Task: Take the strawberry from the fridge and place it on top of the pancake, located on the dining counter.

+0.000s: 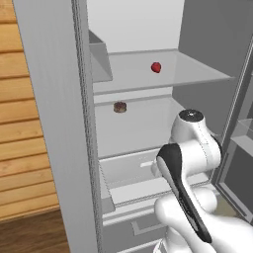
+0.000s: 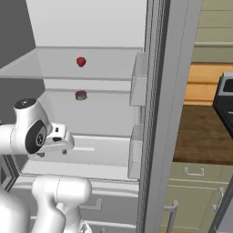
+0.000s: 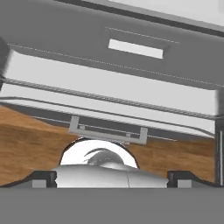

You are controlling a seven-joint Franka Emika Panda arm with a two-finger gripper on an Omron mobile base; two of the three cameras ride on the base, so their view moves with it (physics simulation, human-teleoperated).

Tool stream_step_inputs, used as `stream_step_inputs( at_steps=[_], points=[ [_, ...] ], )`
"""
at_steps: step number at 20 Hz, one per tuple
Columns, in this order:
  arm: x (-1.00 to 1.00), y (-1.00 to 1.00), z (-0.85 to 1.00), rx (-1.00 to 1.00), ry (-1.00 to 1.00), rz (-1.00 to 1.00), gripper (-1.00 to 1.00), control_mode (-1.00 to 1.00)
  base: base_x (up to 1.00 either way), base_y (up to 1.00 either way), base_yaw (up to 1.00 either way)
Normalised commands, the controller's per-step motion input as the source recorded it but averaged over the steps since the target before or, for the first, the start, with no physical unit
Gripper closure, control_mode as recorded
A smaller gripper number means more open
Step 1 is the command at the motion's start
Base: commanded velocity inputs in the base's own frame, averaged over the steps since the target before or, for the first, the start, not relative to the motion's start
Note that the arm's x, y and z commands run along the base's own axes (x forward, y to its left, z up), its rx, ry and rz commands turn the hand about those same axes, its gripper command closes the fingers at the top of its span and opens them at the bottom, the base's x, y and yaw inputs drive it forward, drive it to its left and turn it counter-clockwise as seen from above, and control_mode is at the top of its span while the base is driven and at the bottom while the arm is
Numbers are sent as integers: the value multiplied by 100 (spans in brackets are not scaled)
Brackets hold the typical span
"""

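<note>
The fridge (image 1: 49, 123) stands open, its white shelved interior facing me. The strawberry (image 1: 156, 67) (image 2: 81, 61), tiny and red, lies on the upper glass shelf (image 1: 197, 69). My gripper (image 2: 52, 153) (image 3: 111, 178) hangs well below and in front of it, at the level of the lower compartment, pointing down. Its fingertips (image 3: 43, 178) stand wide apart with nothing between them, so it is open. In the hand view it looks down on the fridge's lower drawer front (image 3: 131, 48) and the wooden floor. The pancake and the dining counter are out of view.
A small squat brown round item (image 1: 120, 106) (image 2: 81, 95) sits on the shelf below the strawberry. Door bins (image 2: 139, 77) line the right door's inner side. A dark worktop (image 2: 200, 132) over green-grey cabinets and a stove (image 2: 225, 98) lie to the right.
</note>
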Motion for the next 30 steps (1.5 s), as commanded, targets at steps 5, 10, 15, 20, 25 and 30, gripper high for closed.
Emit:
stream_step_inputs(
  at_steps=[5, 10, 15, 20, 25, 30],
  points=[
    [4, 2, 99, 14, -39, -10, -100, -100, 0, 0, 0],
    [0, 0, 100, 0, -28, -19, -100, -100, 0, 0, 0],
    [20, -2, 100, 4, -30, -10, -100, -100, 0, 0, 0],
    [28, 0, 100, 1, -35, 0, -100, -100, 0, 0, 0],
    [39, -9, 97, 5, -4, 1, -100, -100, 0, 0, 0],
    [93, -18, 12, 6, 3, 1, -100, -100, 0, 0, 0]
  ],
)
